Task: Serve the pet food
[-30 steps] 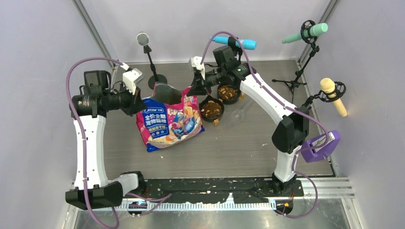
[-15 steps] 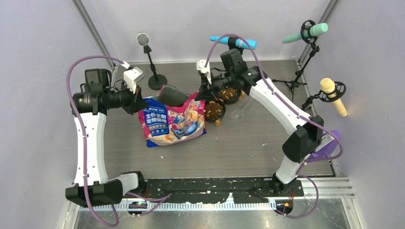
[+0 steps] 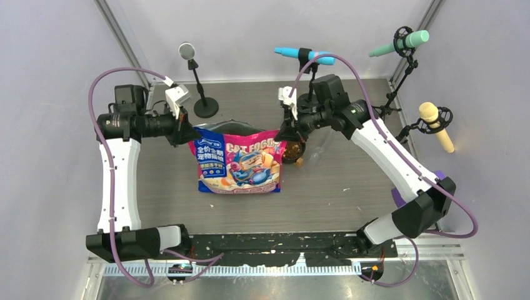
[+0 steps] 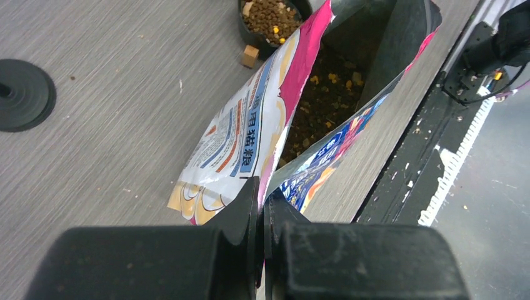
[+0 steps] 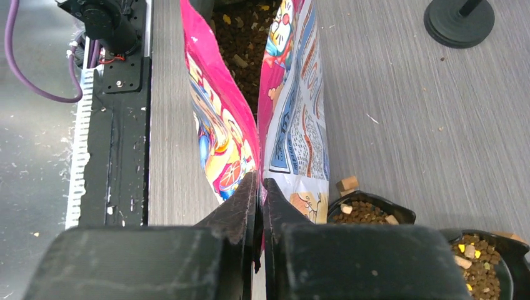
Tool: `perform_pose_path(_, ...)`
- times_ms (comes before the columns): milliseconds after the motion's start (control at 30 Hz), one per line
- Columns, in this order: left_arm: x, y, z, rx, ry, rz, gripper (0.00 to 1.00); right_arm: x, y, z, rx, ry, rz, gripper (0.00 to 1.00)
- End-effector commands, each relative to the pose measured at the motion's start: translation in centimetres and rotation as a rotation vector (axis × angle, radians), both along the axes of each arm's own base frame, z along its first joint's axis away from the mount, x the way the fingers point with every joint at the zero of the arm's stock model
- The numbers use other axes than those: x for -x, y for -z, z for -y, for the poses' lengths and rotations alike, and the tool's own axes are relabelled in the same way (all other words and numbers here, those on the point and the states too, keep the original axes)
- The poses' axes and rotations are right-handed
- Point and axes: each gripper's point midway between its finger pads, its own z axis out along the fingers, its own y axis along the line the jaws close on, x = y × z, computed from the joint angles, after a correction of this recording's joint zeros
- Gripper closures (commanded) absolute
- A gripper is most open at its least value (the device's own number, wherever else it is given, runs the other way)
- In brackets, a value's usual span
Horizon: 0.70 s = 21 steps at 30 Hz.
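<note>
Two grippers are shut on the cat food bag (image 3: 240, 164), one at each end of its top edge. In the overhead view the left gripper (image 3: 187, 132) pinches the left corner of the mouth and the right gripper (image 3: 285, 133) the right corner. The pink-and-blue bag is stretched between them with its printed front turned toward the arm bases. Whether its bottom rests on the table (image 3: 337, 187) cannot be told.

From the left wrist, the black fingers (image 4: 240, 212) are pressed together with the bag's rim caught in the thin slit between them. The bag (image 4: 247, 134) gapes open just past the tips. Brown kibble (image 4: 319, 100) with a few yellow bits lies deep inside, well away from the fingers.

From the right wrist, the fingers (image 5: 240, 212) are likewise clamped on the pink rim, with the two bag walls (image 5: 300, 125) spreading apart beyond them and kibble (image 5: 240, 44) showing between them.

Just beside the right gripper's corner of the bag stand two black bowls, one (image 5: 403, 215) touching or nearly touching the bag wall and the other (image 5: 500, 240) farther out. Both are filled with kibble. A round microphone stand base (image 3: 206, 107) sits behind the bag's left end.
</note>
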Motion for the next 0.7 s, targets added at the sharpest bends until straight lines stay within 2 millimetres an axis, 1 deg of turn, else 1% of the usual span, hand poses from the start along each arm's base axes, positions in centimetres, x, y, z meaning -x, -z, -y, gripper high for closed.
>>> perform_pose_path(0,-0.1,-7.6,1.9,0.109,0.122,0.293,1.00,2.2,-5.4,0.7,-0.132,-0.016,0.086,0.95)
perform_pose_path(33,0.0,-7.8,2.4,0.146,0.136,0.281,1.00,2.3,-5.7,0.9,-0.142,-0.009,0.099,0.95)
perform_pose_path(67,0.0,-7.5,2.7,0.178,0.145,0.258,1.00,2.2,-5.4,0.9,-0.141,0.000,0.094,0.95)
perform_pose_path(100,0.2,-7.4,2.9,0.202,0.158,0.245,1.00,2.3,-5.6,1.2,-0.144,0.009,0.099,0.95)
perform_pose_path(167,0.4,-6.4,3.3,0.230,0.174,0.208,1.00,2.2,-5.3,1.8,-0.143,0.033,0.098,0.95)
perform_pose_path(267,0.2,-5.4,3.6,0.247,0.180,0.207,1.00,2.0,-5.0,2.5,-0.145,0.060,0.101,0.95)
perform_pose_path(400,0.3,-4.8,3.6,0.235,0.188,0.225,1.00,2.2,-5.3,3.5,-0.153,0.069,0.133,0.95)
perform_pose_path(433,0.6,-4.4,3.5,0.206,0.224,0.262,1.00,2.4,-4.7,3.5,-0.151,0.056,0.127,0.95)
perform_pose_path(467,0.8,-3.9,3.5,0.185,0.251,0.284,1.00,2.7,-4.5,3.5,-0.154,0.048,0.132,0.95)
perform_pose_path(500,1.1,-3.2,3.4,0.164,0.270,0.291,1.00,2.9,-3.4,3.5,-0.145,0.037,0.113,0.95)
perform_pose_path(533,1.2,-2.5,3.2,0.146,0.290,0.301,1.00,2.9,-2.8,3.4,-0.144,0.033,0.107,0.95)
perform_pose_path(567,1.2,-1.9,3.0,0.129,0.307,0.312,1.00,3.1,-1.6,3.4,-0.132,0.024,0.082,0.95)
perform_pose_path(633,1.1,-0.6,2.7,0.104,0.326,0.304,1.00,3.1,0.0,3.5,-0.115,0.017,0.060,0.95)
perform_pose_path(667,1.2,-0.2,2.5,0.087,0.341,0.301,1.00,3.1,0.4,3.5,-0.110,0.020,0.063,0.95)
